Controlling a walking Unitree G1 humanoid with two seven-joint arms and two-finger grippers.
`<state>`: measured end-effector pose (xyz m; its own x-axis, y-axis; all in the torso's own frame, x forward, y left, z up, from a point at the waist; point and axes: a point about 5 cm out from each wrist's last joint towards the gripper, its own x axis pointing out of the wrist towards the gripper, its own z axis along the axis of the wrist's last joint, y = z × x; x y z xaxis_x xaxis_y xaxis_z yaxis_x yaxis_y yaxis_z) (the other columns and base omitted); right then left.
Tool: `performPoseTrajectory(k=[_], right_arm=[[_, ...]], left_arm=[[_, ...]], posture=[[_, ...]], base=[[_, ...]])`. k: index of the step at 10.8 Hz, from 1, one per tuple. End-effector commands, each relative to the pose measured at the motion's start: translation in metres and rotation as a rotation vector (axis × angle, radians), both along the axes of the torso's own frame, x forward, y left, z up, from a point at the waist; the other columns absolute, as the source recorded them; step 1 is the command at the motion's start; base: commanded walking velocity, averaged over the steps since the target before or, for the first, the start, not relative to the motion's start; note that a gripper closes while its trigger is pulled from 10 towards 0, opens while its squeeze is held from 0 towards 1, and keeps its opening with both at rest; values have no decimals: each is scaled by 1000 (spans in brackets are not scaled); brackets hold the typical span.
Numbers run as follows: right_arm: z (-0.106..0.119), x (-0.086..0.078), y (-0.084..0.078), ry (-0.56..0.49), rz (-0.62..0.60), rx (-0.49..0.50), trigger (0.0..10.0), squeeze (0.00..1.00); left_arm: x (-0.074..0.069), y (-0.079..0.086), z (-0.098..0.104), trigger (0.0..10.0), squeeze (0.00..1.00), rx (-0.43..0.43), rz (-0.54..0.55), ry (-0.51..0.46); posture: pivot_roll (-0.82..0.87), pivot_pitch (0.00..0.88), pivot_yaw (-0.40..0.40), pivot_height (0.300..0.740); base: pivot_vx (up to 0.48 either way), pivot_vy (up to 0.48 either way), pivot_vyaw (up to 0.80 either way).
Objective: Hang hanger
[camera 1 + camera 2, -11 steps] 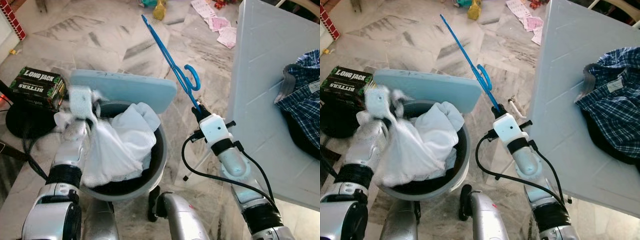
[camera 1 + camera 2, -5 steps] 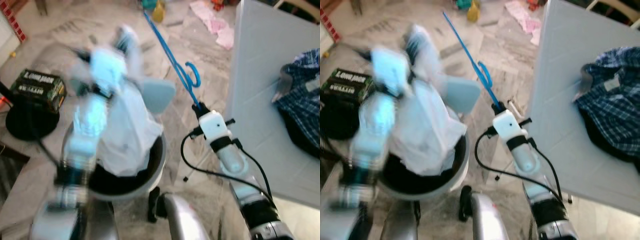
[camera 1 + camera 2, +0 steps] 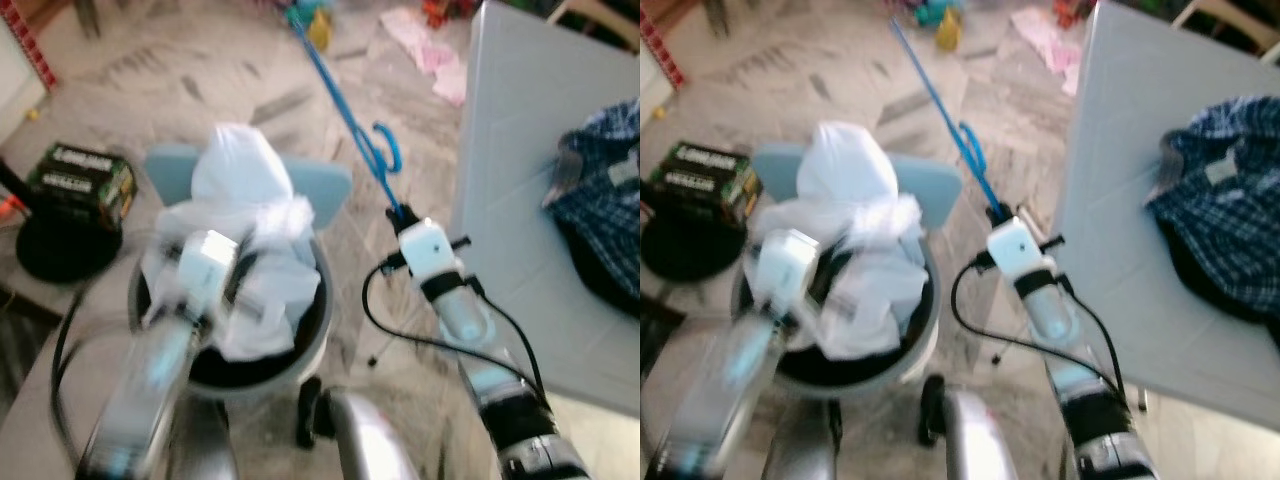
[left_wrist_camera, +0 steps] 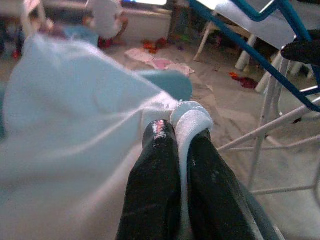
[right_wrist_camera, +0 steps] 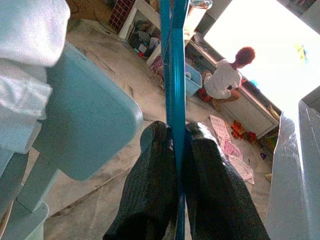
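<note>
Two black fingers (image 5: 150, 190) of the right gripper (image 5: 176, 135) are clamped on the thin blue hanger (image 3: 345, 115), which slants up and away over the marble floor (image 3: 200, 80), its hook just above the grip. The left gripper (image 4: 177, 127) is pinched shut on a fold of white cloth (image 3: 245, 220) heaped in the round basket (image 3: 315, 335), the arm blurred in the head views. A pale blue stool (image 3: 935, 185) stands behind the basket. A grey table (image 3: 520, 150) on the right carries a plaid shirt (image 3: 605, 190); a dark box (image 3: 80, 180) sits left.
</note>
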<state>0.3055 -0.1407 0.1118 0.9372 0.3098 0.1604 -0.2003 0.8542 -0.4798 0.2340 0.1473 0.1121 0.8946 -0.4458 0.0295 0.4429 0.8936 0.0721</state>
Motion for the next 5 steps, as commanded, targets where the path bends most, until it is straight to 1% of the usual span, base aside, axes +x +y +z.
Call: performPoseTrajectory(k=[1, 2, 3, 4, 5], right_arm=[[-17, -5, -8, 69, -28, -5, 10000, 0], [-18, -5, -6, 71, -23, -5, 10000, 0], [-19, -4, -3, 73, -16, -4, 10000, 0], [-18, -3, 1, 70, -2, 0, 10000, 0], [-18, -2, 0, 68, -1, -1, 10000, 0]], left_arm=[[-15, 1, -11, 0, 0, -48, 9, 92], [-30, 2, -31, 0, 0, -67, 12, 232], [-41, 1, -47, 0, 0, -78, 1, 347], [-59, 8, -81, 0, 0, -69, 53, 623], [-72, 17, -100, 0, 0, 5, 125, 781]], posture=[[90, 247, -141, 740], [94, 249, -145, 740], [99, 246, -148, 740], [96, 246, -151, 740], [95, 244, -149, 740]], base=[[0, 0, 0], [0, 0, 0], [0, 0, 0], [0, 0, 0], [0, 0, 0]])
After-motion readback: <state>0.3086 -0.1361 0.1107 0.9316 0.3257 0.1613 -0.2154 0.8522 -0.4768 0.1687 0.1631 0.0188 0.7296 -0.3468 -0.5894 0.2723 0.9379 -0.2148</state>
